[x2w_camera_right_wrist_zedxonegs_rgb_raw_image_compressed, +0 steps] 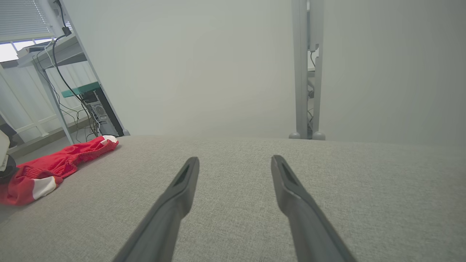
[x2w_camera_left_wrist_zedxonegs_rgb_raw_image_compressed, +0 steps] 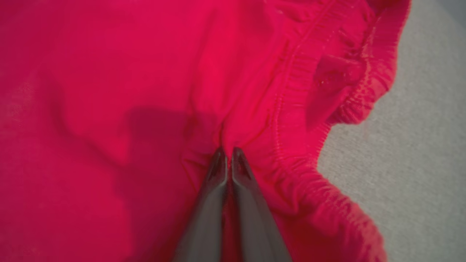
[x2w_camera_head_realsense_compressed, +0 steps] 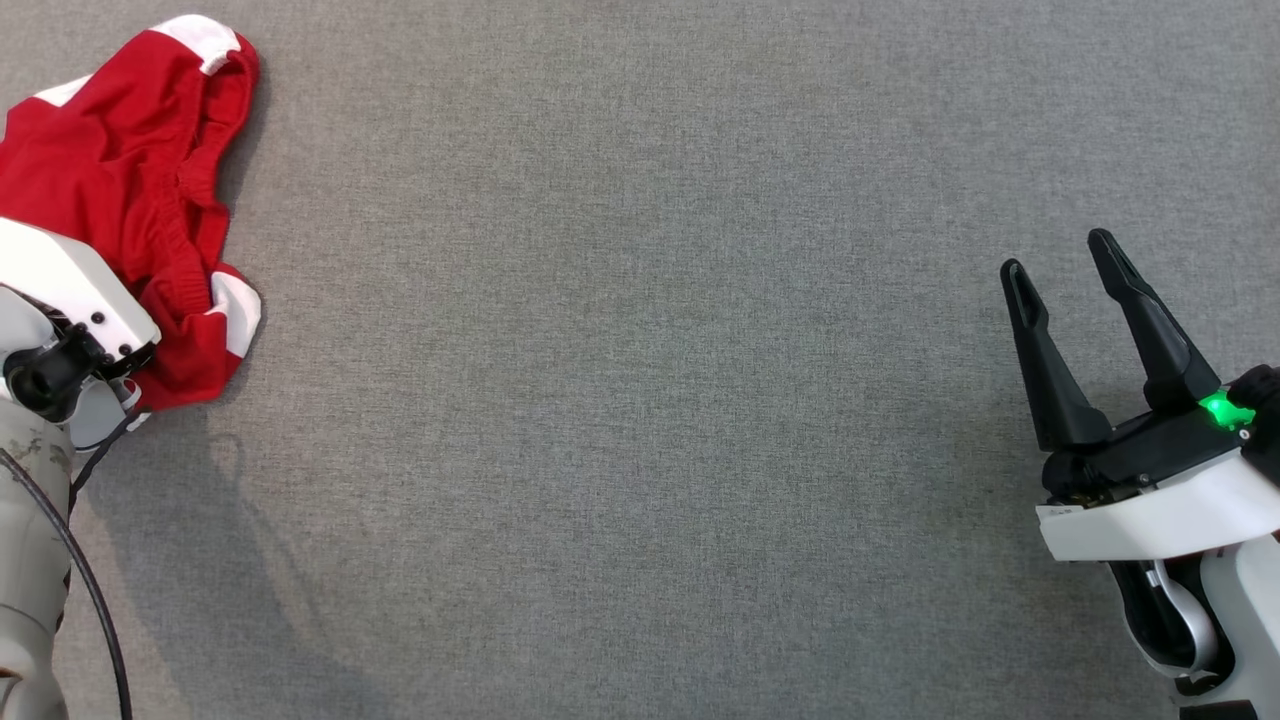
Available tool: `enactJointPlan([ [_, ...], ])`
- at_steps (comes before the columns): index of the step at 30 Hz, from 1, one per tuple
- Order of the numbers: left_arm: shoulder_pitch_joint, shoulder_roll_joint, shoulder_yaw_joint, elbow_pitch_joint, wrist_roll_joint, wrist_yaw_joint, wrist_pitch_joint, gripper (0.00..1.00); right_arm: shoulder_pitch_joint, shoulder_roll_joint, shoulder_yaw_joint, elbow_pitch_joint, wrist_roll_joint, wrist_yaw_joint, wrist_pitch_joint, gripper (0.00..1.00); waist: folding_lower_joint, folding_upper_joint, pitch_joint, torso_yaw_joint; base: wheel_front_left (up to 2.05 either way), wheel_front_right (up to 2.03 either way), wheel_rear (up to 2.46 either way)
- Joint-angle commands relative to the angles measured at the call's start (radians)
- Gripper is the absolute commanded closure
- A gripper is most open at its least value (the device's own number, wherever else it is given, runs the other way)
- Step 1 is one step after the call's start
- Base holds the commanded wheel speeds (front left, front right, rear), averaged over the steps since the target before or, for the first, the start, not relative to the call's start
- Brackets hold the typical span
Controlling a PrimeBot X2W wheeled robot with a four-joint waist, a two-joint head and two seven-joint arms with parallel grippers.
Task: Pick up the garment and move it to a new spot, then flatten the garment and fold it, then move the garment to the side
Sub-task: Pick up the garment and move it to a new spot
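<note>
Pinching a fold of the red garment [x2w_camera_left_wrist_zedxonegs_rgb_raw_image_compressed: 109, 91] just beside its elastic waistband [x2w_camera_left_wrist_zedxonegs_rgb_raw_image_compressed: 291, 109], the left tool [x2w_camera_left_wrist_zedxonegs_rgb_raw_image_compressed: 226, 153] has its jaws drawn tight together on the cloth. The garment lies bunched toward the far left corner of the counter [x2w_camera_head_realsense_compressed: 640, 400]. The right tool [x2w_camera_head_realsense_compressed: 1058, 255] hangs spread wide and empty over the right side.

This looks like the pick-up step: grip made, lift not yet done. The next move calls for a straight rise, then a carry toward the bare middle, without the thin pinch slipping.

The left wrist view gives the pinch up close. The head view gives part of the garment's outline and white trim [x2w_camera_head_realsense_compressed: 200, 35]. The right wrist view adds the counter's far edge.
</note>
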Motion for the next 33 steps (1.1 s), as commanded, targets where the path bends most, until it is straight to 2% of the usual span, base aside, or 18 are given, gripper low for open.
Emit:
enactJointPlan([
  [1, 0.010, -0.015, -0.007, 0.010, -0.004, -0.003, 0.002, 1.00, -0.001, -0.007, -0.007, 0.000, 0.001, 0.000, -0.005, 0.00, 0.0000, 0.0000, -0.001, 0.000, 0.00, 0.00, 0.00],
  [6, 0.007, -0.010, -0.014, -0.021, -0.012, -0.009, -0.043, 1.00, 0.002, 0.003, -0.011, 0.004, 0.000, 0.000, -0.005, 0.00, 0.0000, 0.0000, -0.026, 0.001, 0.00, 0.00, 0.00],
  [13, 0.052, -0.001, -0.058, -0.099, -0.027, -0.010, -0.064, 1.00, 0.019, 0.041, -0.013, 0.018, 0.003, 0.000, -0.005, 0.00, 0.0000, 0.0000, -0.124, -0.022, 0.00, 0.00, 0.00],
  [23, 0.145, 0.034, -0.167, -0.322, -0.100, -0.009, -0.025, 1.00, 0.066, 0.084, -0.026, 0.045, 0.005, 0.000, -0.005, 0.00, 0.0000, 0.0000, -0.258, -0.070, 0.00, 0.00, 0.00],
  [33, 0.237, 0.042, -0.288, -0.554, -0.164, -0.009, -0.020, 1.00, 0.110, 0.096, -0.048, 0.064, 0.007, 0.000, -0.005, 0.00, 0.0000, 0.0000, -0.333, -0.120, 0.00, 0.00, 0.00],
])
